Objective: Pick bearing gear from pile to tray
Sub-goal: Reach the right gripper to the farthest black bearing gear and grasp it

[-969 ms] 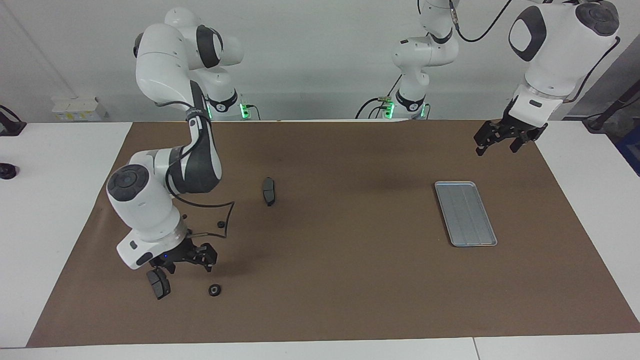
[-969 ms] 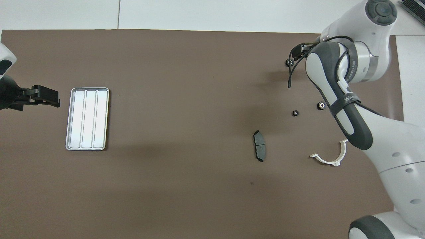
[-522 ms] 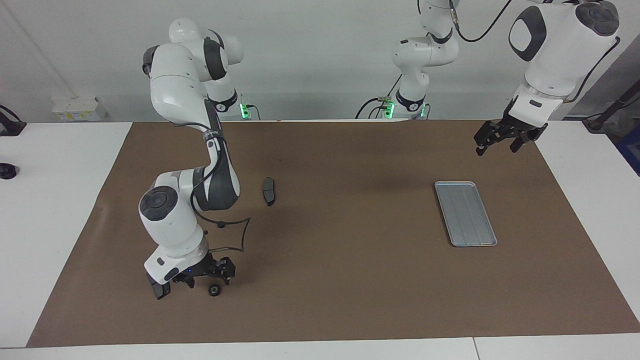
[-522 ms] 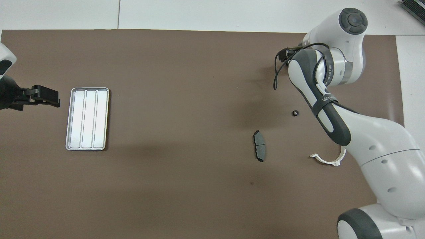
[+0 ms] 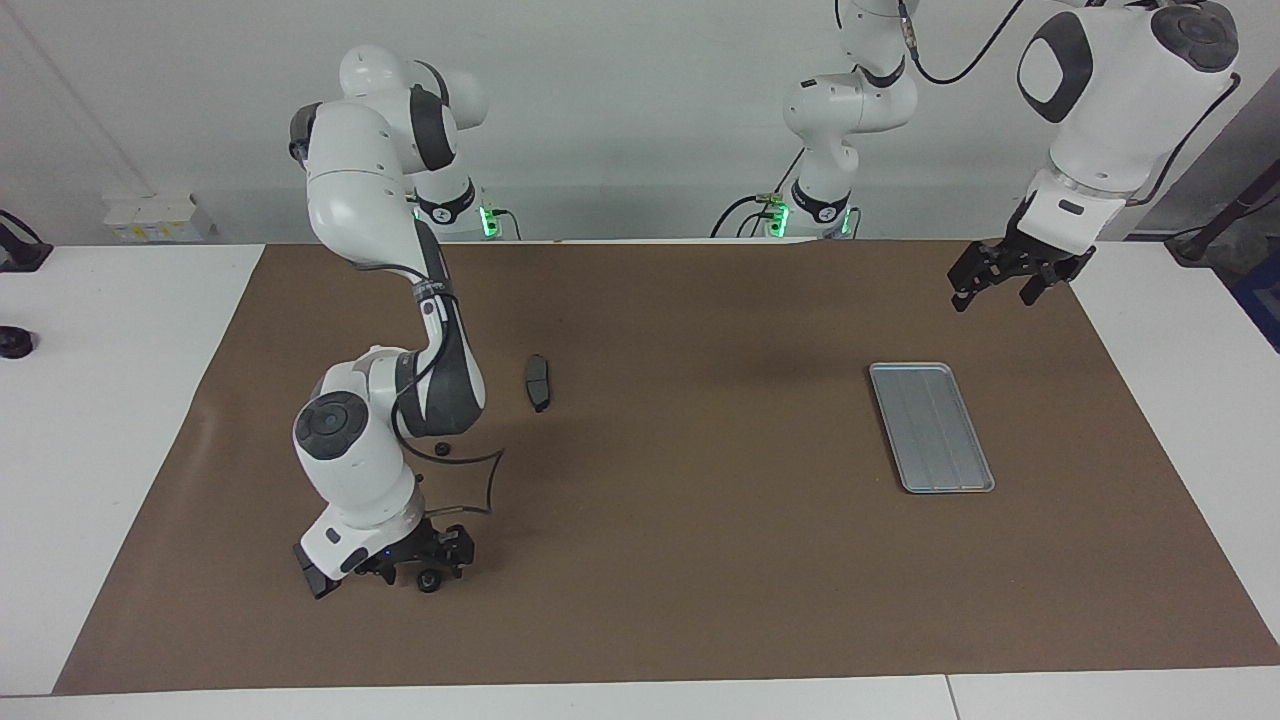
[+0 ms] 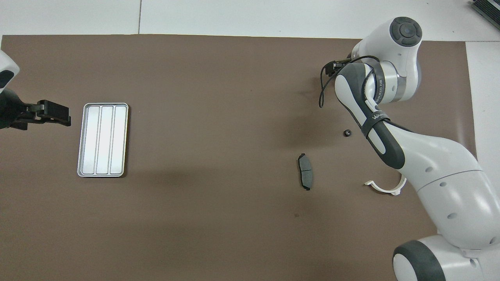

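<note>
The pile lies at the right arm's end of the brown mat. A small black bearing gear sits on the mat, and my right gripper has come down over it, fingers open on either side of it. In the overhead view the arm hides this gear, and only a bit of the right gripper shows. A second gear lies nearer the robots. The silver tray is bare at the left arm's end. My left gripper waits open above the mat beside the tray.
One dark brake pad lies toward the table's middle. Another brake pad lies right beside the right gripper. A white half-ring bracket sits partly under the right arm. A black cable loops off the right arm's wrist.
My right gripper has moved from over the brake pad to the gear beside it and come down low around it. The left arm has not moved.
</note>
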You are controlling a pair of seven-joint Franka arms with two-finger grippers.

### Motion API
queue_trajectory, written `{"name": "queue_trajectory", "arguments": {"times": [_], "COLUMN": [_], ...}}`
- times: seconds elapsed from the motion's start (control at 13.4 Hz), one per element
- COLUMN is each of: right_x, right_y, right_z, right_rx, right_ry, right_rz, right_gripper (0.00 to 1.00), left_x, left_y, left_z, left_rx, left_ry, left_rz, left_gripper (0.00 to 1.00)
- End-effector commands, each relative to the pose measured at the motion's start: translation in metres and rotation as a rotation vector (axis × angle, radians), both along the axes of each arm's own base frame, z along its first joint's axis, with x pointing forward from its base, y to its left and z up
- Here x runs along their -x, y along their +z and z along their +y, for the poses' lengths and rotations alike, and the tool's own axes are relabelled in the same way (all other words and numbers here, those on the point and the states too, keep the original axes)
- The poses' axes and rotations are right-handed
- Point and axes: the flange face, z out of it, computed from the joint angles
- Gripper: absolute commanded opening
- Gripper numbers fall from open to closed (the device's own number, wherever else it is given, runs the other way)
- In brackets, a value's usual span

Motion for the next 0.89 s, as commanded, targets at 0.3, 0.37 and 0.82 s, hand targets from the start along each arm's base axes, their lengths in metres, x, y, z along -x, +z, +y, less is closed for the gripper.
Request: {"name": "queue_trajectory", "arguments": {"times": [0.3, 0.37, 0.82], "right_x": [-0.0036, -0.0040, -0.0032], "right_y": [-0.0040, -0.0035, -0.0052], "right_z": [0.0035, 0.0036, 0.0041], "right_rx": [-0.006, -0.008, -0.014], "right_ry": [-0.012, -0.013, -0.022], "right_rz": [-0.040, -0.044, -0.068], "right_gripper": [0.74, 0.72, 0.63], "left_x": [0.0095, 0.0095, 0.0095], "left_y": [0.0008, 0.0008, 0.0008], "left_z": [0.0021, 0.0021, 0.0021], "left_rx": [0.012, 0.012, 0.012], "left_ry": [0.002, 0.002, 0.002], "left_rz": [-0.004, -0.004, -0.004], "left_gripper": [1.00, 1.00, 1.00]}}
